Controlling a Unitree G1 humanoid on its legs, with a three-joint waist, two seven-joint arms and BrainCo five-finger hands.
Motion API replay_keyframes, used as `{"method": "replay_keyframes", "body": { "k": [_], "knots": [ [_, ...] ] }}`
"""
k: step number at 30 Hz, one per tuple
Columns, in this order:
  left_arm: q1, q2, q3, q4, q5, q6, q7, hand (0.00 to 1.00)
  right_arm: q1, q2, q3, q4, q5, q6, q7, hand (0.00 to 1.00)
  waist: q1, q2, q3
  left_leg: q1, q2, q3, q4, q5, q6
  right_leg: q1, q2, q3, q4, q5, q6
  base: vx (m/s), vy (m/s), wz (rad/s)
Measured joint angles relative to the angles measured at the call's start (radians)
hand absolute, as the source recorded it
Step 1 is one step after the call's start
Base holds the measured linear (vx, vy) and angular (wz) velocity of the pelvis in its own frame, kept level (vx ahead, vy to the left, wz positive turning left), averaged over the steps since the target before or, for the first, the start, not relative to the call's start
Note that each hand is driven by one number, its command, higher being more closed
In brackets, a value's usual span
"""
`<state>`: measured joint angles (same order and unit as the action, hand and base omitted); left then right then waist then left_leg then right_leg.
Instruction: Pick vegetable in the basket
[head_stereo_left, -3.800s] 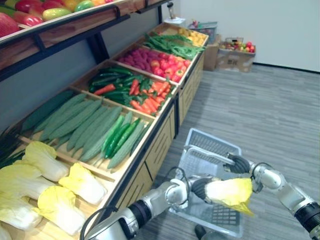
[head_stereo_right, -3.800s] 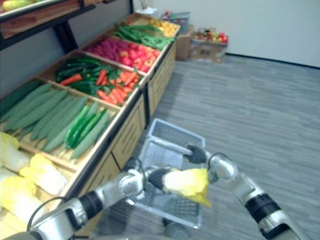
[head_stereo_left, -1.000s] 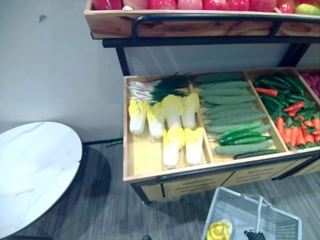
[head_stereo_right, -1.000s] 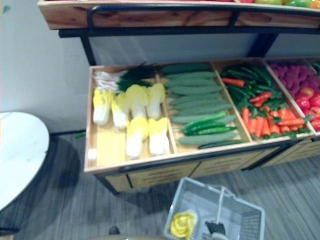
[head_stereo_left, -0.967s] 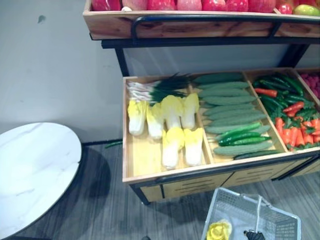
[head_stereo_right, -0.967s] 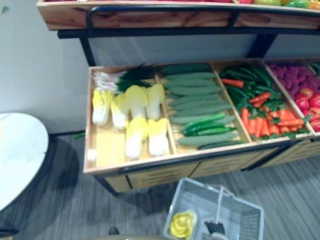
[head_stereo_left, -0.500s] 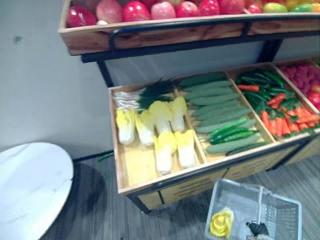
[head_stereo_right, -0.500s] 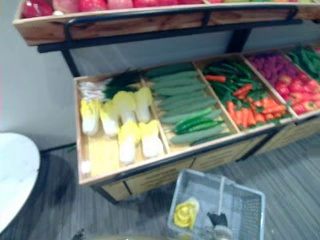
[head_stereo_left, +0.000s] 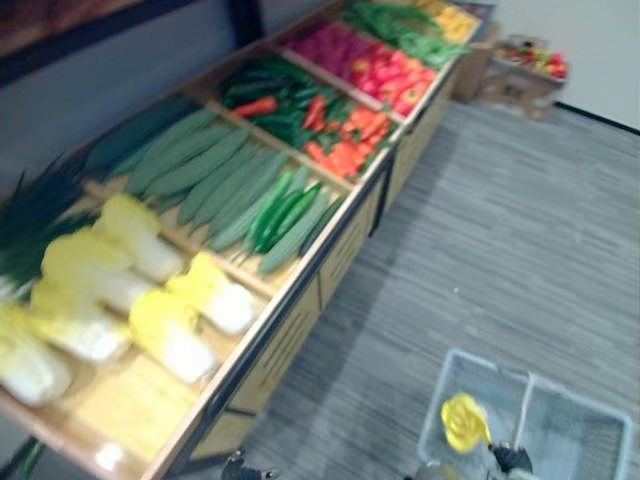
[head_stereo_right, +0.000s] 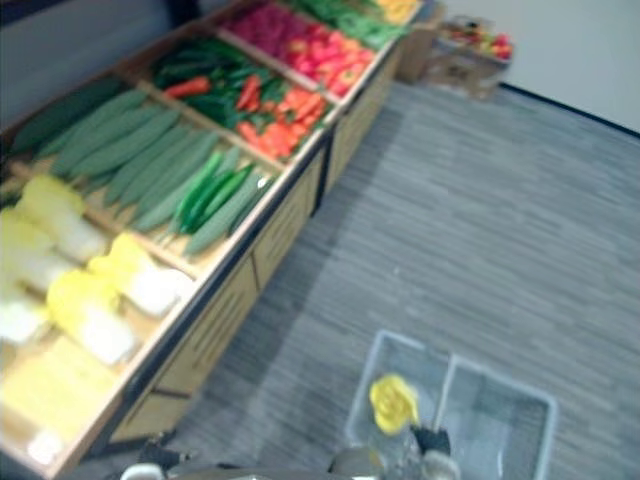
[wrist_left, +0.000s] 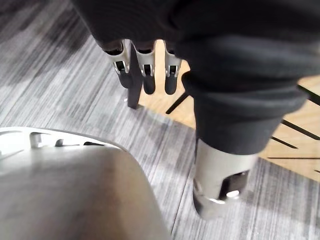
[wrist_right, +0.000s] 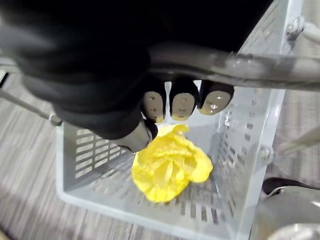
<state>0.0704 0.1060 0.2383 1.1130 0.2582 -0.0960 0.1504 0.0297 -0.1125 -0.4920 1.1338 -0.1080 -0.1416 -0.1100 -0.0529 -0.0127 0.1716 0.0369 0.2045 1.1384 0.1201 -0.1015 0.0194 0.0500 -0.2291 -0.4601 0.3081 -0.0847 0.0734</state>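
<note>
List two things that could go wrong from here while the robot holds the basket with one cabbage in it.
1. The right hand is curled round the handle, and the cabbage lies loose on one side of the basket. A swing could tilt the basket or send the cabbage rolling.
2. The left hand hangs open close to the wooden stand. Reaching for another vegetable, it might knock the stand's edge.
</note>
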Motion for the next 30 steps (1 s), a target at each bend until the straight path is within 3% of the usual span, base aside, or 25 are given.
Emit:
{"method": "replay_keyframes", "body": {
  "k": [1, 2, 4, 7, 8, 10, 12, 13, 14, 16, 17, 19, 20, 23, 30],
  "knots": [
    [0.015, -0.003, 0.003, -0.001, 0.0, -0.006, 0.003, 0.0, -0.007, -0.022, 0.0, 0.023, 0.0, 0.01, -0.007, 1.0, 0.014, 0.009, -0.01, 0.004, 0.003, 0.07, -0.004, 0.024, 0.022, 0.0, 0.01, 0.011, -0.021, -0.07, 0.058, -0.16, 0.001, -1.23],
    [0.014, -0.005, 0.005, 0.021, -0.002, 0.006, 0.003, 0.0, -0.008, -0.012, 0.009, 0.027, 0.0, 0.012, -0.011, 1.0, 0.019, -0.002, -0.024, -0.003, 0.0, 0.107, 0.024, 0.013, 0.026, 0.006, -0.004, 0.018, -0.092, -0.097, 0.059, -0.07, -0.049, -1.19],
    [0.01, -0.004, 0.013, 0.016, -0.003, 0.008, 0.002, 0.0, -0.012, 0.01, 0.032, 0.028, -0.001, 0.013, -0.011, 1.0, 0.028, -0.013, -0.022, -0.013, 0.032, 0.149, 0.072, 0.002, 0.02, 0.011, 0.02, 0.021, -0.175, -0.096, 0.058, -0.04, -0.182, -0.73],
    [0.007, 0.007, 0.013, 0.009, -0.004, 0.012, 0.006, 0.0, 0.009, 0.02, 0.072, 0.027, 0.0, 0.006, -0.012, 1.0, 0.015, -0.004, -0.018, 0.003, 0.162, 0.161, 0.228, -0.016, 0.032, 0.051, 0.084, 0.018, -0.222, -0.079, 0.038, -0.03, -0.193, -0.29],
    [0.011, 0.007, 0.012, 0.004, -0.007, 0.012, 0.007, 0.0, 0.014, 0.018, 0.076, 0.024, 0.0, 0.006, -0.012, 1.0, 0.015, -0.004, -0.018, 0.013, 0.182, 0.16, 0.248, -0.016, 0.032, 0.061, 0.092, 0.018, -0.222, -0.079, 0.036, -0.05, -0.113, -0.22],
    [0.021, 0.005, 0.004, -0.008, -0.02, 0.011, 0.015, 0.0, 0.022, 0.002, 0.119, 0.021, -0.002, 0.001, -0.011, 1.0, 0.014, 0.002, -0.022, 0.034, 0.226, 0.097, 0.316, -0.001, 0.013, 0.08, 0.108, 0.035, -0.213, -0.083, 0.029, -0.07, -0.105, -0.41],
    [0.032, -0.005, 0.002, -0.021, -0.021, 0.009, 0.027, 0.0, 0.015, -0.02, 0.154, 0.017, -0.011, -0.005, -0.01, 1.0, 0.03, 0.005, -0.015, 0.0, 0.237, -0.141, 0.4, 0.04, -0.017, 0.074, 0.099, 0.109, -0.196, -0.09, 0.015, -0.06, -0.053, -0.83],
    [0.044, -0.009, 0.002, -0.032, -0.021, 0.006, 0.031, 0.0, 0.011, -0.026, 0.161, 0.013, -0.013, -0.012, -0.008, 1.0, 0.033, 0.001, -0.011, -0.04, 0.212, -0.275, 0.412, 0.024, -0.044, 0.076, 0.085, 0.148, -0.197, -0.091, 0.011, -0.03, 0.071, -1.05],
    [0.049, -0.023, 0.002, -0.038, -0.021, -0.006, 0.036, 0.0, 0.002, -0.035, 0.17, 0.012, -0.013, -0.017, -0.005, 1.0, 0.038, 0.009, -0.007, -0.054, 0.101, -0.484, 0.306, -0.026, -0.101, 0.063, 0.057, 0.201, -0.19, -0.09, 0.011, -0.03, 0.119, -1.0],
    [0.063, -0.044, 0.001, -0.038, -0.02, -0.017, 0.039, 0.0, -0.009, -0.037, 0.176, 0.014, -0.012, -0.022, 0.001, 1.0, 0.046, 0.035, -0.006, -0.036, -0.021, -0.713, 0.126, -0.021, -0.112, 0.035, 0.054, 0.28, -0.18, -0.084, 0.022, -0.02, 0.231, -1.22],
    [0.07, -0.052, -0.004, -0.038, -0.02, -0.019, 0.037, 0.0, -0.009, -0.032, 0.172, 0.014, -0.011, -0.027, 0.006, 1.0, 0.048, 0.05, -0.005, -0.013, -0.05, -0.793, 0.055, 0.001, -0.112, 0.023, 0.071, 0.314, -0.184, -0.077, 0.033, 0.01, 0.253, -1.0],
    [0.068, -0.033, -0.017, -0.043, -0.018, -0.025, 0.038, 0.0, -0.008, -0.006, 0.152, 0.014, -0.01, -0.039, 0.006, 1.0, 0.049, 0.037, -0.002, -0.005, -0.083, -0.874, 0.041, -0.005, -0.121, 0.017, 0.063, 0.346, -0.207, -0.061, 0.057, 0.03, 0.145, -0.46],
    [0.067, -0.028, -0.027, -0.047, -0.017, -0.029, 0.037, 0.0, -0.009, -0.004, 0.153, 0.013, -0.011, -0.044, 0.009, 1.0, 0.052, 0.016, 0.002, -0.017, -0.101, -0.897, 0.041, -0.005, -0.121, -0.005, 0.047, 0.362, -0.206, -0.053, 0.068, 0.0, 0.092, -0.28],
    [0.052, -0.015, -0.039, -0.037, -0.01, -0.026, 0.037, 0.0, -0.017, -0.002, 0.143, 0.011, -0.011, -0.047, 0.009, 1.0, 0.057, 0.0, 0.001, -0.022, -0.124, -0.898, -0.001, -0.015, -0.104, -0.032, 0.028, 0.365, -0.205, -0.041, 0.084, -0.06, 0.135, -0.02],
    [0.054, -0.013, -0.047, -0.009, 0.001, -0.026, 0.031, 0.0, -0.026, 0.01, 0.111, 0.011, -0.011, -0.044, 0.01, 1.0, 0.058, 0.002, -0.015, 0.006, -0.144, -0.859, -0.061, -0.007, -0.092, -0.06, 0.02, 0.409, -0.212, -0.034, 0.096, -0.01, 0.043, -0.16]
  ]
}}
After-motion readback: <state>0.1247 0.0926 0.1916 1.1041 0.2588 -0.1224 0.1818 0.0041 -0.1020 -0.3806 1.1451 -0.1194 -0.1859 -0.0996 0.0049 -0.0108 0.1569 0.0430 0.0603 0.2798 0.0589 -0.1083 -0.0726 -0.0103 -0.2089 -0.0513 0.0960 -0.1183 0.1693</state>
